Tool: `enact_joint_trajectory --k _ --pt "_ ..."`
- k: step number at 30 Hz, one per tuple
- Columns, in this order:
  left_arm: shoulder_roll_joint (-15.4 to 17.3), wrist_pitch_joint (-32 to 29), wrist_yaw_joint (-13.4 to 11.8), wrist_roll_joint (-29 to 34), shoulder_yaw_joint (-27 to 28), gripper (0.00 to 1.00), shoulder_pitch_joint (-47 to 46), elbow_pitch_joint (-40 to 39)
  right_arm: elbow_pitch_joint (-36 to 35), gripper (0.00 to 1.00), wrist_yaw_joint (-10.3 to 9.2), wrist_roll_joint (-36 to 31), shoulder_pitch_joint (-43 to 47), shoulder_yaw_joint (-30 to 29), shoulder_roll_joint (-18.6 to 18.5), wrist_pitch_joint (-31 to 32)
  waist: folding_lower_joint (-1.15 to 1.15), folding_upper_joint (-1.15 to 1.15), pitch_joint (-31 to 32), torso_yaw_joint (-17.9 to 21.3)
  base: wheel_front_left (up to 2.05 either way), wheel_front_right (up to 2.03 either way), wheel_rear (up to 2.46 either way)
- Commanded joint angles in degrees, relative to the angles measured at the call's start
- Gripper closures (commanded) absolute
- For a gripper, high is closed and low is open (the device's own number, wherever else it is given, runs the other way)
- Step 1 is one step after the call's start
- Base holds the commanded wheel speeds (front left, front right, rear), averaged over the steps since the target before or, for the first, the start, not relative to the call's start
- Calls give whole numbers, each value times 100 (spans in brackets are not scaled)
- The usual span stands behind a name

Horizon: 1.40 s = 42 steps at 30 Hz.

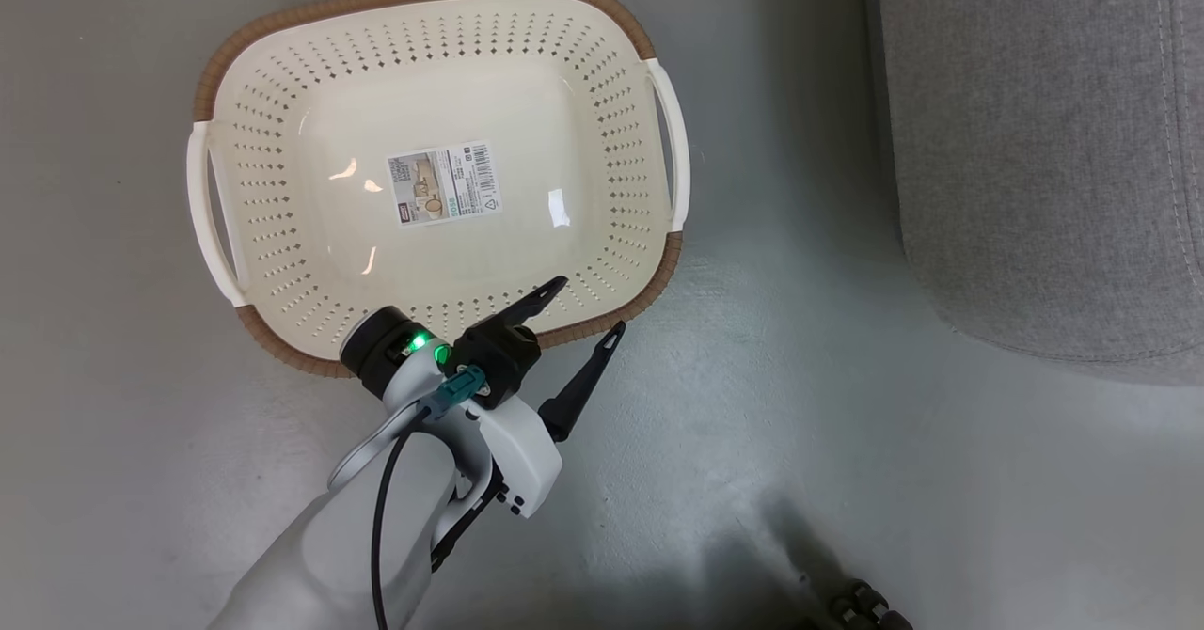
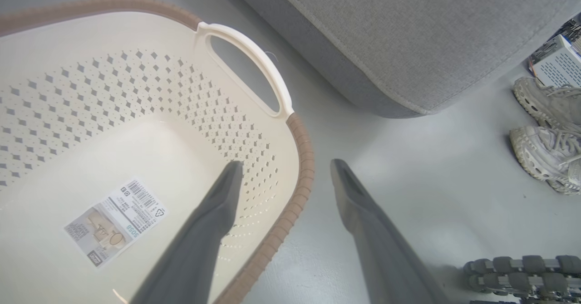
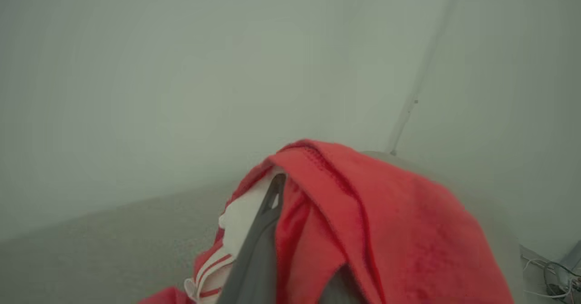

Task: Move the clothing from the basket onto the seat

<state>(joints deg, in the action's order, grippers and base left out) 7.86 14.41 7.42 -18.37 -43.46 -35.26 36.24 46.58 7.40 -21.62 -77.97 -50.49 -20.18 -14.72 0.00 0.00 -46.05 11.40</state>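
From the head, the basket (image 1: 433,42) sits on the floor (image 1: 800,442) at the left with nothing in it but a label (image 1: 442,183), its long axis running left to right. The seat (image 1: 1035,141) lies well apart to the right. The left claw (image 1: 588,306) hangs over the basket's near rim, spread wide and holding nothing, one finger above the inner wall and the other above the bare floor outside. From the left wrist, the same two fingers straddle the brown rim without touching it, the seat's rounded corner is far ahead, and a pair of pale shoes (image 2: 544,127) stands at the right. From the right wrist, the clothing (image 3: 386,213), red with white bands, is bunched over the right claw (image 3: 313,222), which seems clenched on it, though one finger is hidden. The blurred grey fabric below is probably the seat, so the next move is likely a release by the right arm.
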Motion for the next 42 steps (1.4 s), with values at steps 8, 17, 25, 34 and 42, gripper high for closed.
enact_joint_trajectory --k 8,17,25,34,42 --pt "-87 58 -11 -96 182 0 -28 19 1284 100 9 711 -40 886 -190 -28 0 0 59 -97 0 0 0" --pt "-257 59 -2 -103 187 0 -12 17 1386 80 9 1747 346 1959 -133 -28 0 0 271 -202 0 0 0" --pt "-337 59 4 -138 204 0 60 -14 949 0 9 2290 1119 2371 -62 -28 0 0 635 -281 0 0 0" --pt "-406 59 6 -252 207 0 282 -87 986 0 9 2612 1809 2821 -59 -28 0 0 1293 -404 0 0 0" --pt "-444 59 6 -332 521 0 522 -158 911 0 9 2971 2442 3279 48 -28 0 0 1844 -526 0 0 0"
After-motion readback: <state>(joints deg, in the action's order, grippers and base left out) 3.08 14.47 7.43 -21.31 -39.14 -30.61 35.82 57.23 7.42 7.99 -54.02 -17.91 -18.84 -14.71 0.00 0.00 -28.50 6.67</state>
